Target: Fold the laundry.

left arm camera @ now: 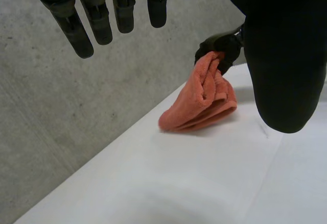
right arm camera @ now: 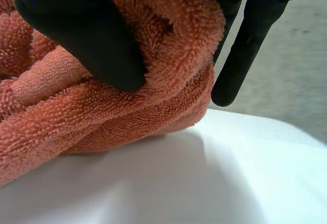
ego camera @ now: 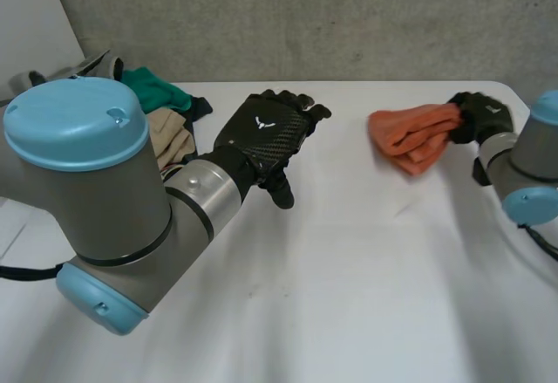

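Note:
A folded orange towel (ego camera: 411, 139) lies at the back right of the white table (ego camera: 349, 296). My right hand (ego camera: 478, 117) grips the towel's right end, thumb (right arm camera: 87, 40) and fingers pinching the thick fold (right arm camera: 168, 35). The left wrist view has the same towel (left arm camera: 202, 104) bunched upward where the right hand (left arm camera: 222, 48) holds it. My left hand (ego camera: 266, 134) hovers over the table's middle-left with its fingers (left arm camera: 97, 20) straight and nothing in it.
A pile of laundry sits at the back left: a green cloth (ego camera: 157, 91), a beige cloth (ego camera: 170, 139) and a dark piece (ego camera: 199, 106). A grey wall (ego camera: 305, 17) runs behind the table. The table's right edge lies near my right arm (ego camera: 527, 165).

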Available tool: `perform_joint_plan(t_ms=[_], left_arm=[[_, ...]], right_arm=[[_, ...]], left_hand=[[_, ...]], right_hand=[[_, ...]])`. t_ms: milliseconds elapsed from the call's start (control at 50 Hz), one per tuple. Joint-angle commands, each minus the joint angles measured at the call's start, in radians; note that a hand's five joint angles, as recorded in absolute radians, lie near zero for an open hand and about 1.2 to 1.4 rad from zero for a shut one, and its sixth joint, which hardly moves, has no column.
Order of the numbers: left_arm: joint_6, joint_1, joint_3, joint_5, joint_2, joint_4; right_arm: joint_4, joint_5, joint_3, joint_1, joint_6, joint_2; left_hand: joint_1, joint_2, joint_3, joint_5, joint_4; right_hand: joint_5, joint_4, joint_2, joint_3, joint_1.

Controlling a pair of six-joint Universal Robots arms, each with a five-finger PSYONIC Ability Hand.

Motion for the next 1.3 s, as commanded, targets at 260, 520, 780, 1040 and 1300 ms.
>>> perform_joint_plan(t_ms=[260,520,780,1040,1300], left_arm=[[0.001,-0.117,0.031,0.002,-0.016,0.002],[0.001,-0.123,0.029,0.002,-0.013,0.002],[0.001,-0.12,0.014,-0.001,-0.003,0.001],[0.001,-0.083,0.014,-0.01,0.073,0.005],[0.117,0.369,0.075,-0.044,0.096,0.189]], right_arm=[[0.23,-0.005,-0.558,-0.263,-0.172,0.28],[0.231,-0.004,-0.555,-0.298,-0.249,0.297],[0.077,0.186,-0.442,-0.259,-0.744,0.202],[-0.37,0.067,0.27,-0.113,-0.762,-0.321],[-0.496,-0.422,0.917,0.06,-0.648,-0.766]], left_hand=[[0.003,-0.012,-0.019,-0.029,-0.008],[0.003,-0.012,-0.019,-0.029,-0.008],[0.003,-0.012,-0.019,-0.029,-0.008],[0.003,-0.012,-0.019,-0.029,-0.008],[0.035,0.02,0.013,0.003,0.024]], right_hand=[[0.237,0.197,0.621,0.573,0.777],[-0.985,-1.025,-0.601,-0.649,-0.445],[-0.985,-1.025,-0.601,-0.649,-0.445],[-0.985,-1.025,-0.601,-0.649,-0.445],[-0.985,-1.025,-0.601,-0.649,-0.445]])
